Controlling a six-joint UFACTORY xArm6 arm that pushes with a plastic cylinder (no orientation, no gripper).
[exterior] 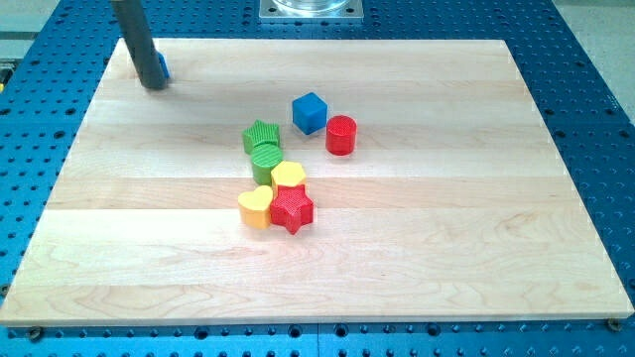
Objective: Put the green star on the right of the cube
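Observation:
The green star [261,136] sits near the board's middle, to the left of and a little below the blue cube [310,113]. A red cylinder [340,135] stands just right of the cube, slightly lower. My tip [154,84] is far off at the view's top left, well away from the star and the cube. A small blue block [164,69] peeks out from behind the rod, its shape hidden.
A green cylinder [266,164] touches the star from below. Under it cluster a yellow block [288,177], a yellow heart [255,207] and a red star [292,210]. The wooden board [476,248] lies on a blue perforated table.

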